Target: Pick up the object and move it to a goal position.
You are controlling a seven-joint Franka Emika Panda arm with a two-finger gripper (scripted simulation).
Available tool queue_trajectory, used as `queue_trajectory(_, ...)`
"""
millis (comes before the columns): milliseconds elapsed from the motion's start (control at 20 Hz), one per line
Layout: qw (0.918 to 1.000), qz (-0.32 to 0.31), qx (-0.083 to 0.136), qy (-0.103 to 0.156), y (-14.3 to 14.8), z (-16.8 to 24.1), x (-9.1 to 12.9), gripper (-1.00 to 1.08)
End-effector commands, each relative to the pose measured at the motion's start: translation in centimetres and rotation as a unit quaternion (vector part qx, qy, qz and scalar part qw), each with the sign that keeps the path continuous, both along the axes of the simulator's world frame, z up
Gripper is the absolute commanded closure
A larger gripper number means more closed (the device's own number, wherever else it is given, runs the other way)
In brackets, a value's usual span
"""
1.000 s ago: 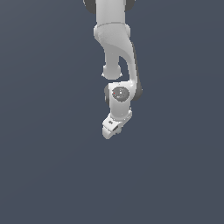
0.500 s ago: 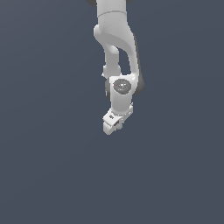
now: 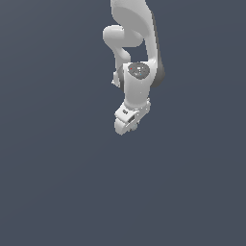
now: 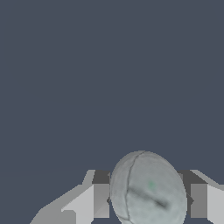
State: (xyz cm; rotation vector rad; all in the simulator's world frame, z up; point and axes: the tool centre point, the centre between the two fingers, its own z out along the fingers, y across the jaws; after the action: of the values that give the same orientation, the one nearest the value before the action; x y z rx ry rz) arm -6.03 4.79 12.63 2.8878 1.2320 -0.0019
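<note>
The claw [image 4: 148, 201] is clenched on the pale grey-green ball [image 4: 148, 190], one finger [image 4: 100, 199] on each side. The white arm [image 3: 137, 84] hangs over the plain grey surface [image 3: 57, 182].

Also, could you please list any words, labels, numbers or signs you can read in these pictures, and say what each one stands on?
None: no readable text in either view.
The smooth pale grey-green ball carries only dark seam-like lines and a faint green speck, no letters.
The white robot arm's round dark joint cap shows small specks, too small to read as a sign.

Plain dark slate-grey ground [image 3: 57, 192] — flat, uniform, unmarked throughout.
</note>
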Motion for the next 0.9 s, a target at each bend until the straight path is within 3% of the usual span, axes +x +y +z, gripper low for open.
queue_trajectory(0,1.0000,0.000,0.000,0.000,0.3,2.4,-0.7,1.08)
queue_trajectory(850,1.0000,0.001,0.001,0.000,2.6,18.3,-5.0,1.08)
